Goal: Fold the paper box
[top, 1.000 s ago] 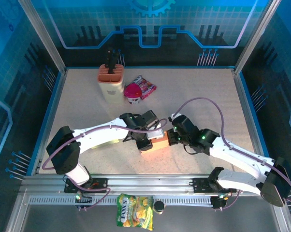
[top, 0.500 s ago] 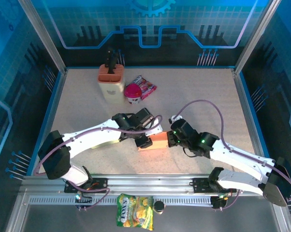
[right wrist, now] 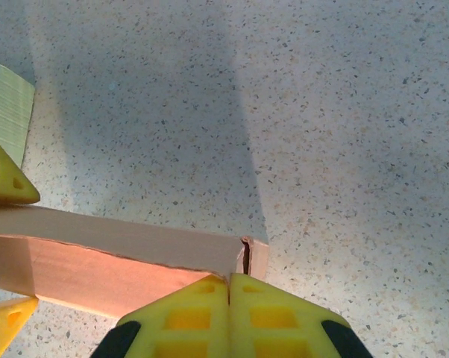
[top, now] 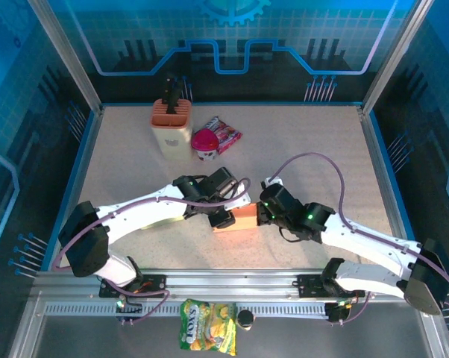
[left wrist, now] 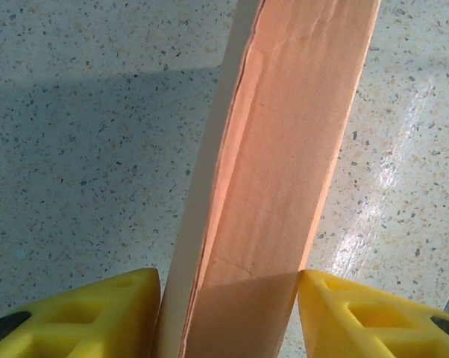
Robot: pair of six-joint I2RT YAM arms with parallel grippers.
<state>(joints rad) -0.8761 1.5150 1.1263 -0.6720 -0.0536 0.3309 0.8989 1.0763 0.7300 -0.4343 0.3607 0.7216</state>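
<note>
1. Blue-lit panels (top: 232, 45) are enclosing a speckled table (top: 321, 149).
2. A utensil holder (top: 171, 123), pink cup (top: 204, 143) and snack packet (top: 226, 133) are sitting near the back.
3. The paper box (top: 238, 218) is lying mid-table, the left gripper (left wrist: 228, 298) pinching its sides.
4. The right gripper (right wrist: 229, 287), fingers pressed together, is touching its end.

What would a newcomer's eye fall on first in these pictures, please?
First, the orange paper box, lying centre stage in the overhead view. The left fingers clasp it from both sides, while the right fingers, shut together, sit at its other end. Next comes the bright yellow snack bag at the bottom of the overhead view.
</note>
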